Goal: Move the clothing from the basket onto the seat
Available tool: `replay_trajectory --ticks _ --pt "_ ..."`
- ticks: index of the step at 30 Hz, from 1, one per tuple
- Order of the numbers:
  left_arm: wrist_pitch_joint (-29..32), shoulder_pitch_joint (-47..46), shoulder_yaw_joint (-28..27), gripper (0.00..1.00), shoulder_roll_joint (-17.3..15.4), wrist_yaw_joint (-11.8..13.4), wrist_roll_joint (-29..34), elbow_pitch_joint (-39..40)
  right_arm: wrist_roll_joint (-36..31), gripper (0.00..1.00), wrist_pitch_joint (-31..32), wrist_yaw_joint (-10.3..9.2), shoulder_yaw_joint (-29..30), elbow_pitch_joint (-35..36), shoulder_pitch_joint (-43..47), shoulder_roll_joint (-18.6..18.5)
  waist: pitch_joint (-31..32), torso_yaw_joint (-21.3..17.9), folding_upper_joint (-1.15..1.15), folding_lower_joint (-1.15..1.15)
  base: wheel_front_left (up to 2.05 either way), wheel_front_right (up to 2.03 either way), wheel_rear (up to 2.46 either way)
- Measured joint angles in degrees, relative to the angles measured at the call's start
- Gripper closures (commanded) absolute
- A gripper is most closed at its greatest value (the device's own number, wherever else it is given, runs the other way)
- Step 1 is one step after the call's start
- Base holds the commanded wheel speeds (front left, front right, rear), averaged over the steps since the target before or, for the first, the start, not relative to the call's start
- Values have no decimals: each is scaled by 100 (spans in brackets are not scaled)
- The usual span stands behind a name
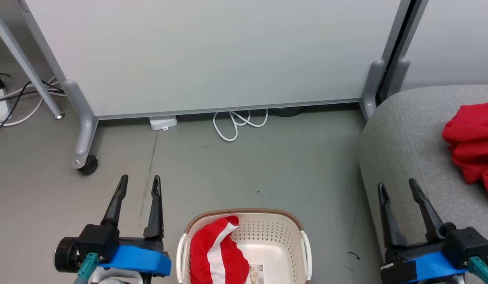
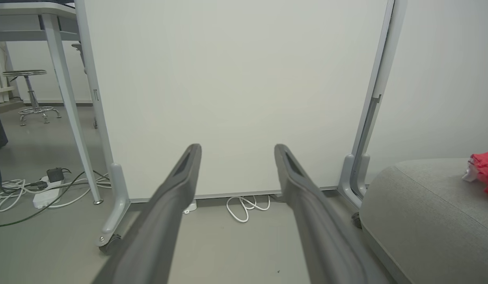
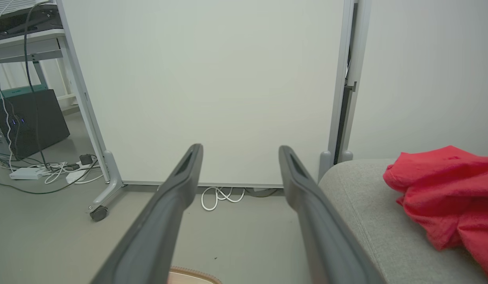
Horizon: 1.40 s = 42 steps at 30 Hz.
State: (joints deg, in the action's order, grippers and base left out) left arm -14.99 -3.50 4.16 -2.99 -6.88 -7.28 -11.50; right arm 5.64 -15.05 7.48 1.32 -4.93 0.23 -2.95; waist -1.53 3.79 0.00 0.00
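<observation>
So, halfway, I judge: my left hand [image 1: 140, 178] and right hand [image 1: 396, 183] hang released, empty. The plain red garment [image 1: 472, 138] lies on the seat [image 1: 405, 138] right of my right hand; the striped garment [image 1: 214, 252] sits in the basket [image 1: 267, 213] between my hands. Next, I reckon: reach down, pinch it.

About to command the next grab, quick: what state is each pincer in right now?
Left pincer: open, holding nothing.
Right pincer: open, holding nothing.
</observation>
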Motion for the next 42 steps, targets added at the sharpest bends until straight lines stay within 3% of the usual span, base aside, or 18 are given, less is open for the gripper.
replay_trajectory --ticks 12,31,42 --pt "-1 -660 503 0 -93 -27 129 -631 0 0 0 0 -54 26 -172 1 -294 -137 0 1 0 0 0" --pt "0 -2519 2304 0 -705 -56 -172 -3021 -100 0 0 0 -105 348 -1126 3 -1901 -667 0 2 0 0 0" --pt "-1 -3382 3586 0 -682 -56 -271 -4464 -160 0 0 0 -153 550 -1566 2 -2889 -897 0 1 0 0 0"
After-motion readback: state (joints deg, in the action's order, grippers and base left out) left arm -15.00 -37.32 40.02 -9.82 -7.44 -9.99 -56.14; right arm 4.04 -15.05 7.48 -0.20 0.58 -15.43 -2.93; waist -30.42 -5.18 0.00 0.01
